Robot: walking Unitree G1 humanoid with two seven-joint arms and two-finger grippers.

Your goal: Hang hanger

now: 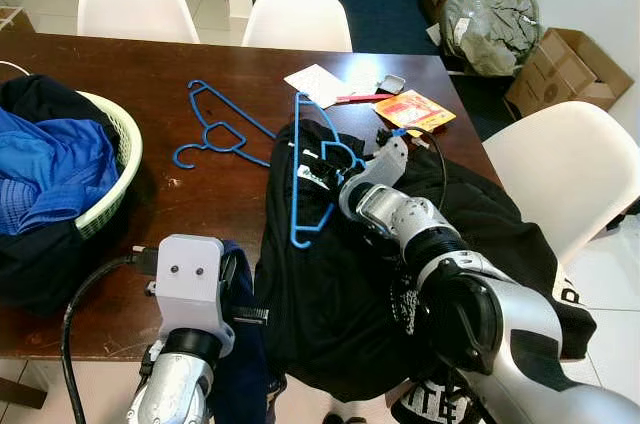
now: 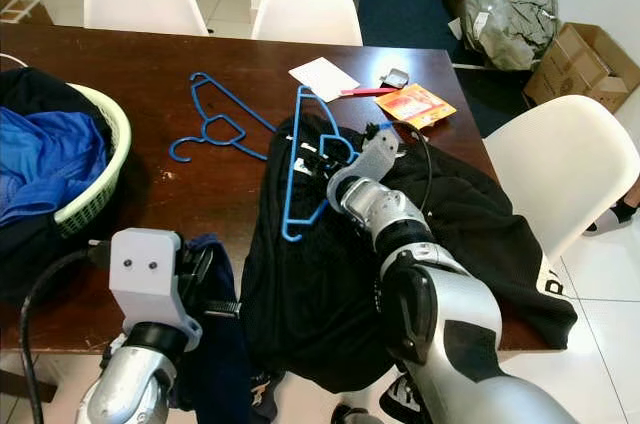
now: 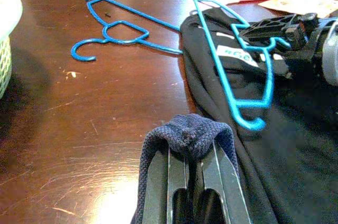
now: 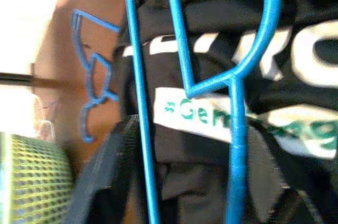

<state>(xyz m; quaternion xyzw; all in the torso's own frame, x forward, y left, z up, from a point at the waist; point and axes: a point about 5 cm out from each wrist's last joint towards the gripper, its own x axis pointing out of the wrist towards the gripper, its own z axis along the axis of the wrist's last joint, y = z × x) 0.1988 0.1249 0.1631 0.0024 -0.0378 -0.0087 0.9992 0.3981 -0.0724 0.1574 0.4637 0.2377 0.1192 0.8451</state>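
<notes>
A blue hanger (image 1: 296, 174) lies on a black shirt (image 1: 340, 284) spread over the right half of the dark wooden table (image 1: 150, 74). My right gripper (image 4: 185, 182) is open at the shirt's collar label, and its two fingers straddle that hanger's bars. A second blue hanger (image 1: 232, 109) lies flat on bare wood to the left of the shirt. Near the table's front edge, my left gripper (image 3: 193, 150) is shut on a dark blue knit cloth (image 3: 187, 129) that drapes over its fingertips.
A pale green basket (image 1: 125, 144) with blue and dark clothes stands at the left. White paper (image 1: 315, 82) and an orange packet (image 1: 415, 109) lie at the far side. White chairs (image 1: 297, 19) (image 1: 560, 164) ring the table. Cardboard boxes (image 1: 570, 69) stand at the back right.
</notes>
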